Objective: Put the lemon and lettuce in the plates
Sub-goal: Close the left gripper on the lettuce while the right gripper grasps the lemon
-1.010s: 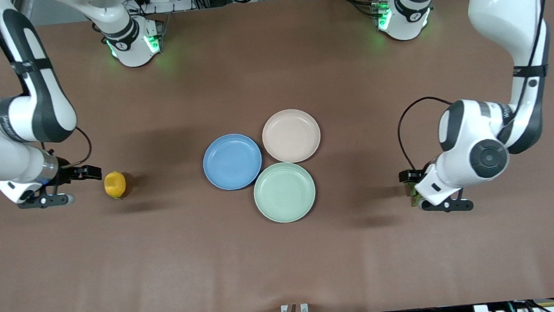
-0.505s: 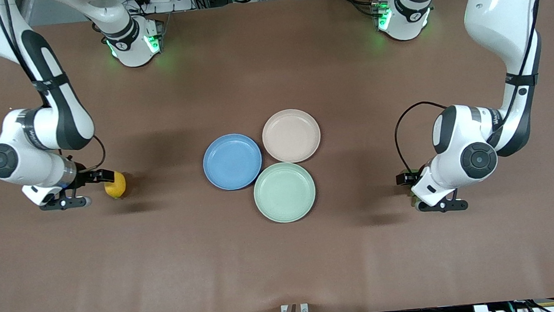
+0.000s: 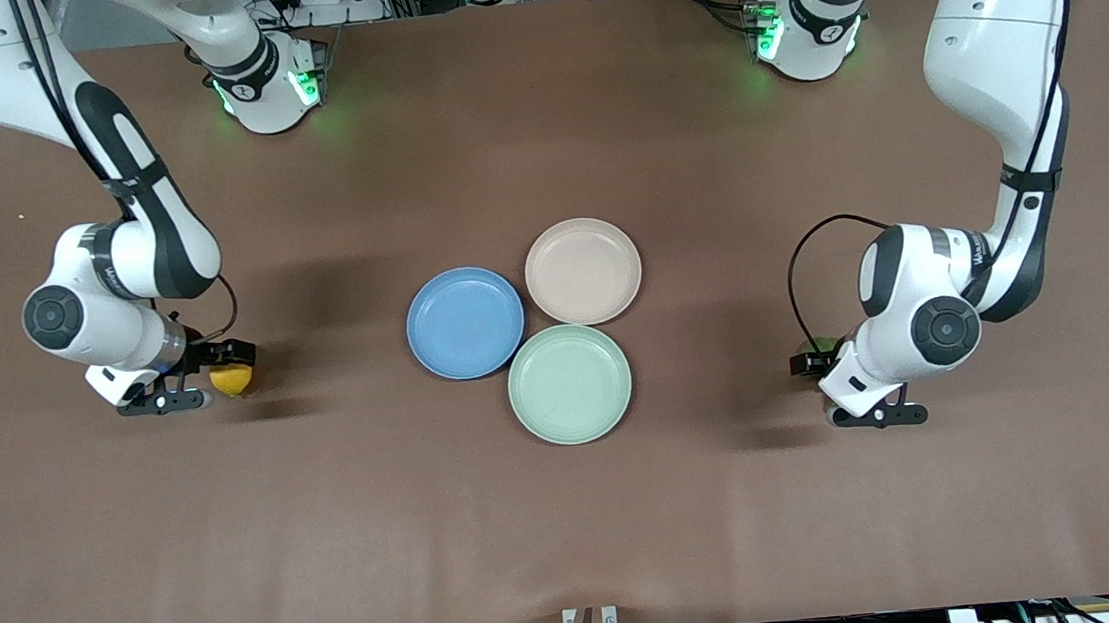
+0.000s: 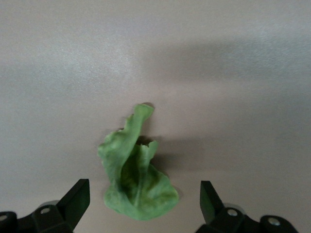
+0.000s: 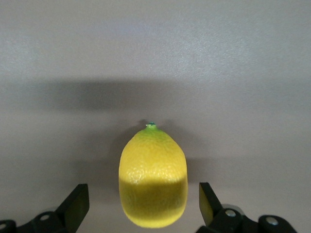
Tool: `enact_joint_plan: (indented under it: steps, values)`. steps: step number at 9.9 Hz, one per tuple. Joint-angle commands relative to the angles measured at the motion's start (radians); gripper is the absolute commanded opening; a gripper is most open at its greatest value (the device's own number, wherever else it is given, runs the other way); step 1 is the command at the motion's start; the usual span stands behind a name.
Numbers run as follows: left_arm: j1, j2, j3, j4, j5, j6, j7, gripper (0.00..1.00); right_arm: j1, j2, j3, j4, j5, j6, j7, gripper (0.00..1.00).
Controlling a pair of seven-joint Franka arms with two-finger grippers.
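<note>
the right gripper [image 3: 218, 371] stands open around the lemon [image 3: 231, 380], which lies on the table [image 3: 572, 511] toward the right arm's end. the blue plate [image 3: 465, 322] and beige-pink plate [image 3: 583, 271] sit mid-table, touching a mint-green plate [image 3: 570, 383]. the left gripper [image 3: 837, 387] hangs open over the lettuce [image 4: 136, 174], toward the left arm's end.
</note>
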Motion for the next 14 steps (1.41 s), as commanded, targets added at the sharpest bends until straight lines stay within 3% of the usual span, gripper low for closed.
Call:
enact_joint_plan:
  steps: [1, 11, 14]
  values:
    - [0.008, 0.013, -0.004, -0.001, 0.043, 0.012, -0.024, 1.00, -0.017, 0.001, 0.015, -0.010, 0.016, 0.022, -0.009, 1.00]
    - [0.012, 0.058, -0.004, 0.000, 0.043, 0.025, -0.024, 1.00, -0.022, 0.083, 0.014, -0.011, 0.000, 0.120, -0.035, 1.00]
    - [0.012, 0.062, -0.004, 0.000, 0.045, 0.025, -0.024, 1.00, -0.023, 0.090, 0.014, -0.011, 0.000, 0.118, -0.054, 0.90]
